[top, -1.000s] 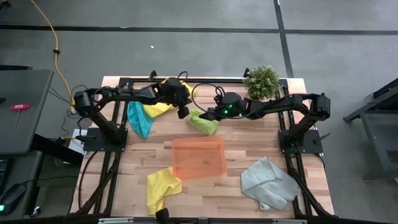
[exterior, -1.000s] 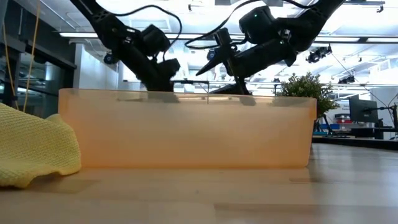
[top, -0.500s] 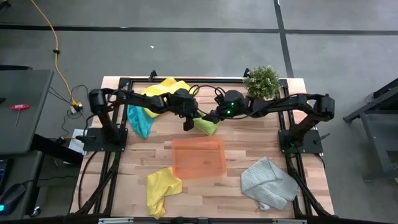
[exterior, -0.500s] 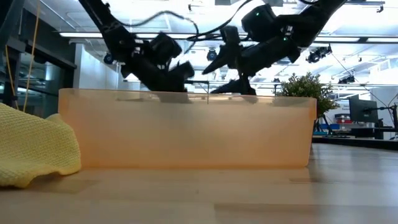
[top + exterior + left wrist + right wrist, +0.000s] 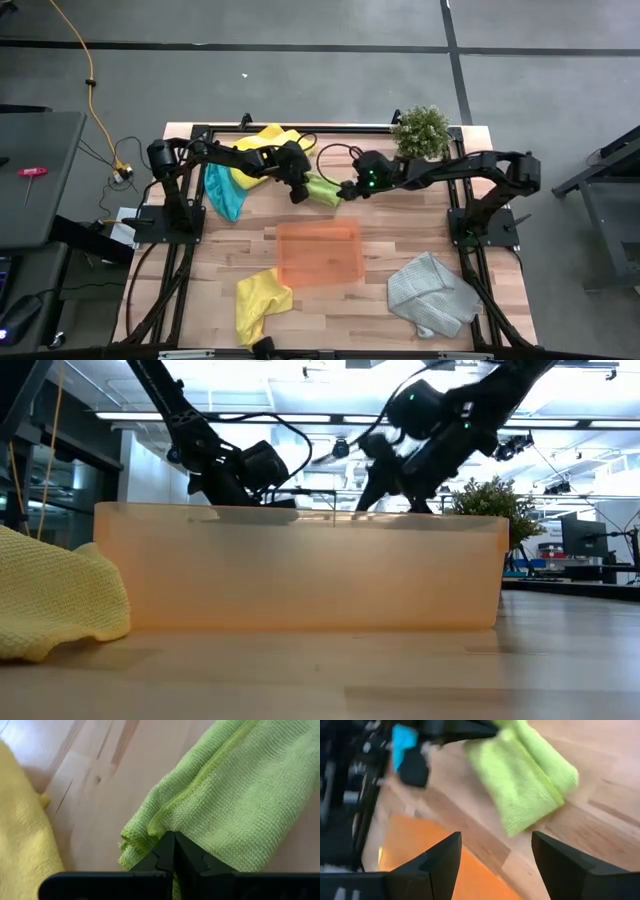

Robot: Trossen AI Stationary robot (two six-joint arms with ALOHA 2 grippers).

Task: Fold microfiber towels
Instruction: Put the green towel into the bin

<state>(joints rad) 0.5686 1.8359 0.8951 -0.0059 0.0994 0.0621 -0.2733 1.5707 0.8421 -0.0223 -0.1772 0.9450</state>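
From above, we see the lime green towel lying bunched at the far middle of the table, between our two grippers. The left gripper sits at the towel's left end and the right gripper hovers just beside its right end. The orange tray lies nearer the front, just short of the green towel. One yellow towel and the teal-blue towel are piled under our left arm, a second yellow towel lies at the front left, and the light grey towel at the front right. The potted plant stands close behind our right arm, so we should keep that elbow low and clear of it.

At table level, the tray wall hides the towel; both arms reach down behind it.

Through the left wrist camera, our fingers are pressed together on a hemmed edge of the green cloth, which is doubled over itself. We judge the pinch shallow, so we should pull slowly.

Through the right wrist camera, our fingers stand wide apart above the wood, with the towel ahead and not yet touched. To fold well, we should take the opposite edge, spread the cloth flat, then lay it over evenly.
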